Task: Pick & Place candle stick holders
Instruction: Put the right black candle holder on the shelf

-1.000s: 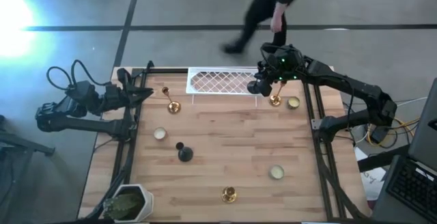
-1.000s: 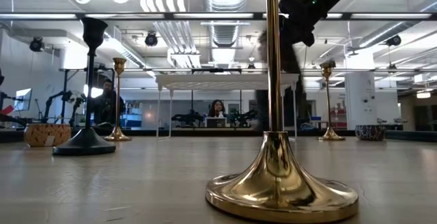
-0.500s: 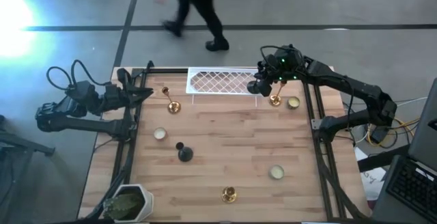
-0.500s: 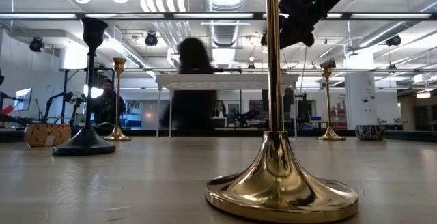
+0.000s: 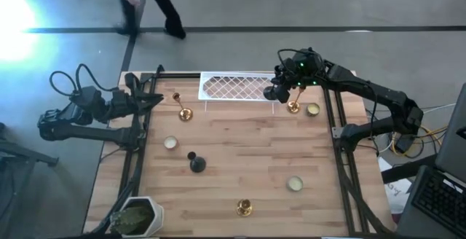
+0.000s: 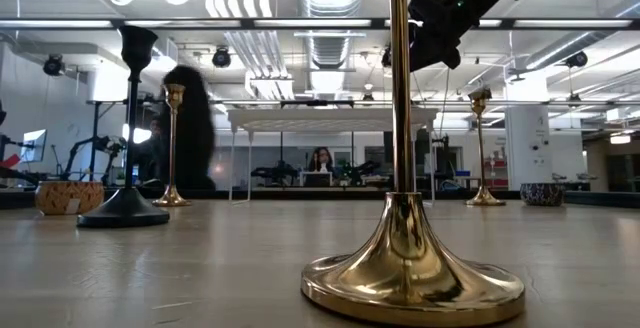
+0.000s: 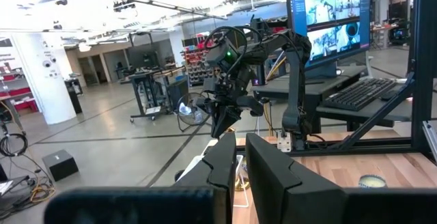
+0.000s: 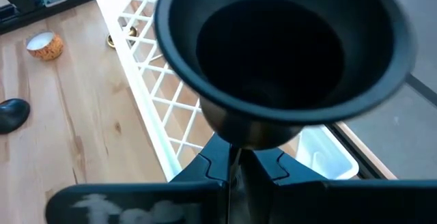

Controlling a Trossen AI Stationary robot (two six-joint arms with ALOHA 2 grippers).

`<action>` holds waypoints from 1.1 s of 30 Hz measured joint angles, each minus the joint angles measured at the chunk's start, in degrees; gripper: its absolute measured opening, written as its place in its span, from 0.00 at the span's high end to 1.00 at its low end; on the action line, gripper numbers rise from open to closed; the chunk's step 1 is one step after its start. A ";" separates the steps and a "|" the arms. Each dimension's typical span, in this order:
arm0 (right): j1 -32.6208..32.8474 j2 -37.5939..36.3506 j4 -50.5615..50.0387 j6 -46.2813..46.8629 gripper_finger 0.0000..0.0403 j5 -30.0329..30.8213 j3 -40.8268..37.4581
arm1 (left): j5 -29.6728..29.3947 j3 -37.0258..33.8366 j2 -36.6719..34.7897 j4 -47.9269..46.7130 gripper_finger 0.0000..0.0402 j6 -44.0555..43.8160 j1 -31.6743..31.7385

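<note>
The right gripper (image 5: pixel 277 91) hangs above the right end of the white lattice tray (image 5: pixel 237 87) at the table's far edge, its fingers (image 8: pixel 217 157) pinched tight on the stem of a black candle stick holder (image 8: pixel 283 53), whose wide cup fills the right wrist view. The tray itself looks bare of holders.

The left gripper (image 5: pixel 155 99) waits above the table's far left part, fingers (image 7: pixel 222 162) nearly together and holding nothing.

On the wooden table (image 5: pixel 240 144) stand the other holders. One tall gold stick (image 5: pixel 181 108) is near the tray's left end, one (image 5: pixel 293 106) is beside the right gripper, and one (image 5: pixel 244 208) is at the near edge. A second black holder (image 5: pixel 195 162) stands left of centre. Three low cream cups sit apart: one (image 5: pixel 170 143) at left, one (image 5: pixel 313 109) at far right, one (image 5: pixel 294 183) at near right.

A white pot with a green plant (image 5: pixel 138 216) sits at the near left corner. A person (image 5: pixel 149 2) walks beyond the table.
</note>
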 joint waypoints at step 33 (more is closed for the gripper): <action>-0.02 0.07 0.20 -1.03 0.72 0.11 -0.26 | 0.00 0.00 -0.02 -0.44 0.90 0.01 0.00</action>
